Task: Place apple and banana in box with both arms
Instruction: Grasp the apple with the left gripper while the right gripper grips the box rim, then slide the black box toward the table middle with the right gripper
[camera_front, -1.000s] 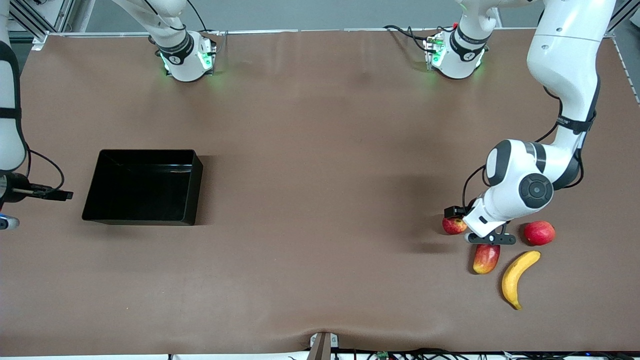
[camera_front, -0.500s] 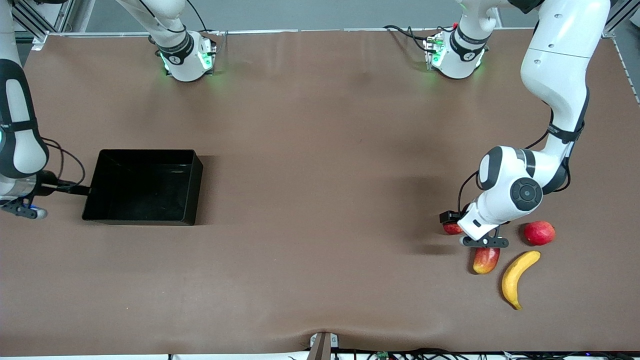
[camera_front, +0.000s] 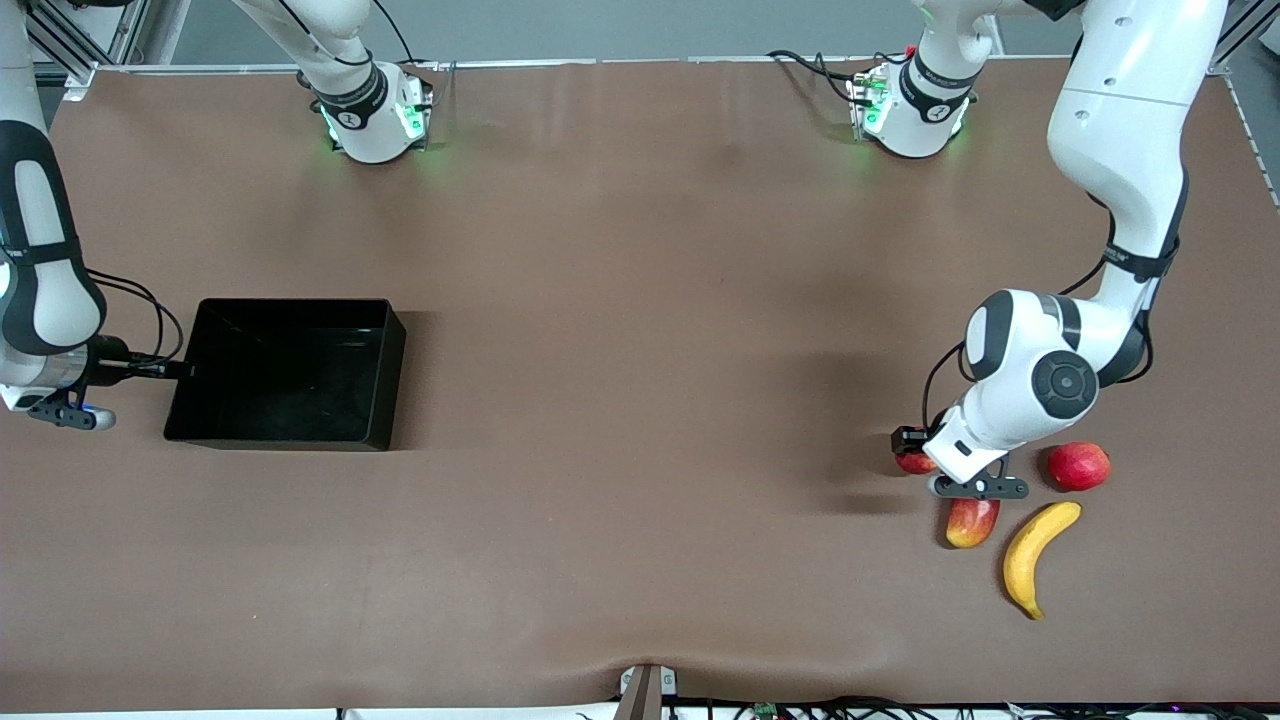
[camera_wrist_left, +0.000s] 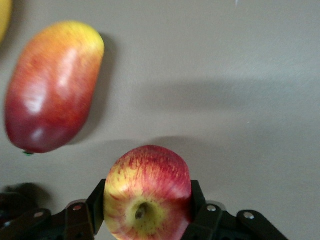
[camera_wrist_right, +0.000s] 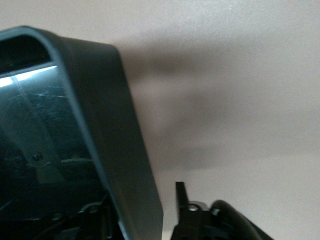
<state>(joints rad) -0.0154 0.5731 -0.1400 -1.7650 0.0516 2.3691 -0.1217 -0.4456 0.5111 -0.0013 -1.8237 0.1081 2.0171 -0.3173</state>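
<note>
Your left gripper (camera_wrist_left: 145, 220) is clenching its jaws on the apple (camera_wrist_left: 147, 192); your right gripper (camera_wrist_right: 142, 212) is straddling the box (camera_wrist_right: 107, 125) wall, grip uncertain.

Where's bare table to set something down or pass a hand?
Widest free stretch: between the box and the fruit cluster, running from the arm bases to the front edge. Crowded at the left arm's end: apple in the left gripper, mango, banana and a red fruit lie close together. Right gripper straddles the box wall.
</note>
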